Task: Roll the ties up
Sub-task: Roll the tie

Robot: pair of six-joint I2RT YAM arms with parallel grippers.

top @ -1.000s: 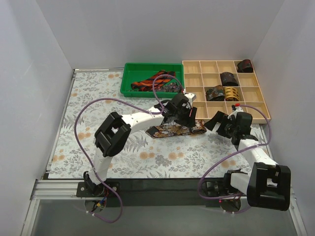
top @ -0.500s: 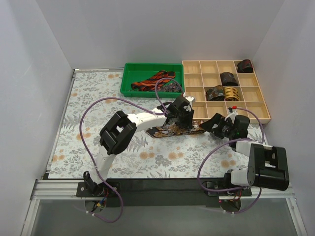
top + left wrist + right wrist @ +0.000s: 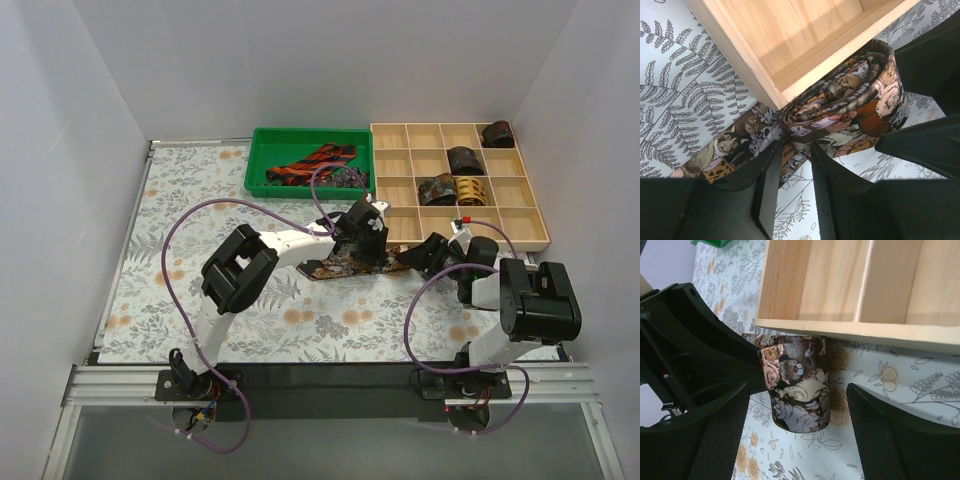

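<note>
Lying on the floral counter (image 3: 200, 210), the brown mottled necktie (image 3: 350, 266) is half rolled. Its coiled end (image 3: 840, 117) sits hard against the near corner of the wooden divider box (image 3: 790, 40), and the flat tail (image 3: 725, 150) runs away to the left. The left jaws come down on that flat stretch just beside the coil. They stand a narrow gap apart, with fabric and a strip of counter showing between the fingers (image 3: 832, 200), and they clamp nothing that I can see. The right jaws are spread wide on either side of the coil (image 3: 795, 385), which stands on its edge between the mesh-faced pads (image 3: 900, 435). It is clear of the pad on one side and close to the pad on the other.

Farther back, the green tray (image 3: 262, 160) holds a red-black striped tie (image 3: 315, 162) lying loose. Inside the box, four rolled ties sit in separate compartments: three dark ones (image 3: 497, 133) and a gold one (image 3: 471, 189) just beside one of them.
</note>
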